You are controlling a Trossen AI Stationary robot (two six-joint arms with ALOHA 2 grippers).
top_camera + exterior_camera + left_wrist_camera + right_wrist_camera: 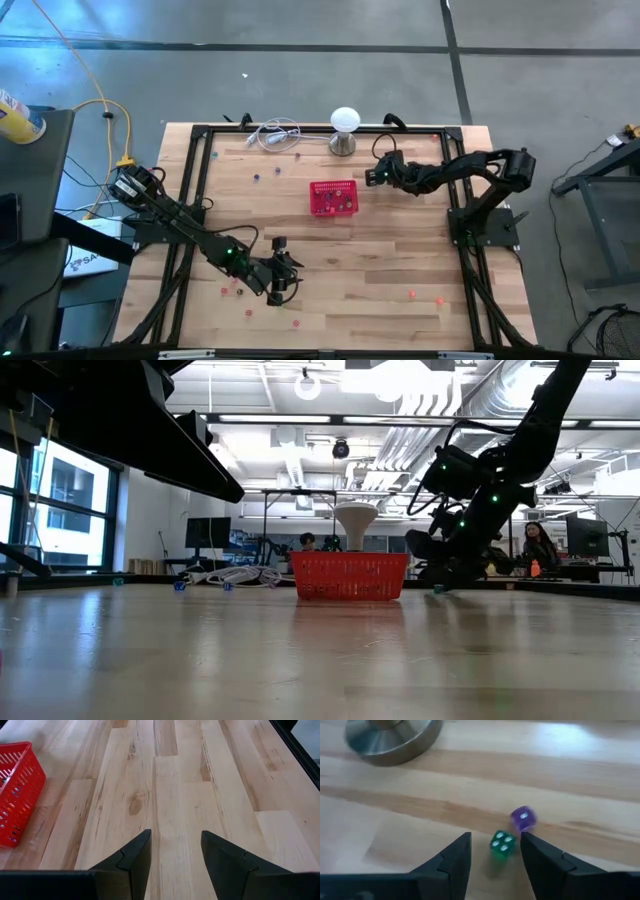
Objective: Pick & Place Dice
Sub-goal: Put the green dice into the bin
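While low over table, right gripper (492, 852) straddling green die (501, 843), fingers parted

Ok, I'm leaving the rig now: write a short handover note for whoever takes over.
Right gripper: open, low on the table by the lamp base, a green die between its fingers, not clamped; a purple die just beyond.
Left gripper: open, empty, over bare wood at the near side.
Basket: mid-table, some dice already inside.
Left: grip the green die, carry it to the basket; loose dice remain scattered.
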